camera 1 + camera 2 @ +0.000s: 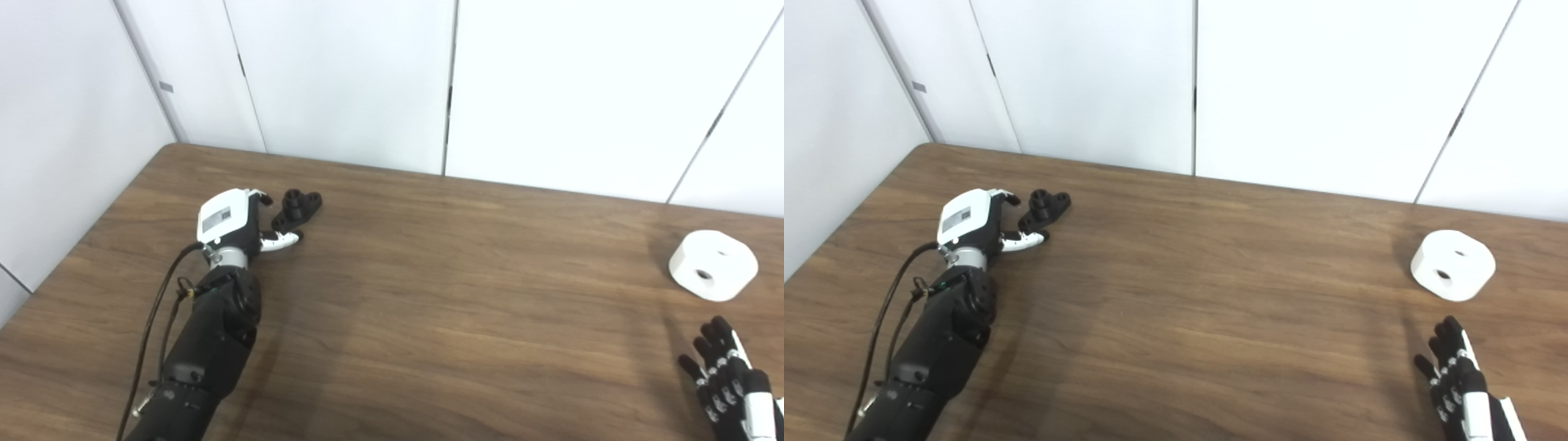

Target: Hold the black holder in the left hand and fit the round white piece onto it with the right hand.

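Observation:
The black holder [296, 208] lies on the wooden table [429, 294] at the far left. My left hand [236, 222] is right beside it, fingers spread around its near-left side; I cannot tell whether they touch it, and it is not lifted. The round white piece [712, 264], a thick disc with holes in its top, rests at the far right of the table. My right hand [729, 373] hovers low at the bottom right, fingers apart and extended, a short way in front of the white piece and holding nothing.
White wall panels [343, 79] stand behind the table's back edge. The table's left edge runs diagonally close to my left arm [208, 343]. A black cable [150, 331] loops along that arm.

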You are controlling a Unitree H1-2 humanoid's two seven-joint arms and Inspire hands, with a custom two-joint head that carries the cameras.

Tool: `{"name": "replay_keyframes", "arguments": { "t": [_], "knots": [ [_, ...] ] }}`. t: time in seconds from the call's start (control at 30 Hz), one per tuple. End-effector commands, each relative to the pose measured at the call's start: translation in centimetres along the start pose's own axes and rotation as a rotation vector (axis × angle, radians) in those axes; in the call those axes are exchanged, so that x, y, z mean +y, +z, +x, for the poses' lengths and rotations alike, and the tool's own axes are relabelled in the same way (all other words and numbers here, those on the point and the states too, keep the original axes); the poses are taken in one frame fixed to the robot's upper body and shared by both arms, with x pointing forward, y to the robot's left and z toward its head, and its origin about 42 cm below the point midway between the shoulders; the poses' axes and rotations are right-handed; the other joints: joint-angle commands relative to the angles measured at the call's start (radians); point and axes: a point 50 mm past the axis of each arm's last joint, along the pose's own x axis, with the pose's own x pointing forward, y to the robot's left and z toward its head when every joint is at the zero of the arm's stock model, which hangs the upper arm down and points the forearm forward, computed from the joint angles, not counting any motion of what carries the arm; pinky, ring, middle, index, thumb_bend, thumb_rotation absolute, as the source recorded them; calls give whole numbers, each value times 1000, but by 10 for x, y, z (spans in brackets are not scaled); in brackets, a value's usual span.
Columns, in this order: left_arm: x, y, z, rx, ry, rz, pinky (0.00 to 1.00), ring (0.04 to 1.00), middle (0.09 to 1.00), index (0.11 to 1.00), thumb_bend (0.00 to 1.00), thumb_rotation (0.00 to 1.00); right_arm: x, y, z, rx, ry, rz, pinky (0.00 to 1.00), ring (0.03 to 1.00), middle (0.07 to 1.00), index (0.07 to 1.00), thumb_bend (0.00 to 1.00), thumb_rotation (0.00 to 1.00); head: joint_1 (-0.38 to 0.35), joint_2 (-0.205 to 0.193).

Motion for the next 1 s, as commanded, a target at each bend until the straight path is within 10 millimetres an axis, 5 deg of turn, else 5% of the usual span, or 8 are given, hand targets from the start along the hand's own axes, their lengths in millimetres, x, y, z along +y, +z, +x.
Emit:
{"name": "replay_keyframes", "arguments": {
  "t": [0.0,0.4,0.97],
  "knots": [
    [25,12,16,-14,95,-12,912,923,888,759,810,368,-2,4,-5,-1,-1,-16,1000,1000,1000,1000,636,1000,-1,2],
    [22,12,31,43,50,-86,883,905,865,654,770,352,0,5,-6,3,2,-7,1000,1000,1000,1000,602,1000,-3,8],
    [13,17,27,34,40,-140,876,897,845,560,770,305,1,8,-6,5,3,3,1000,1000,1000,1000,600,1000,-7,16]
  ]
}}
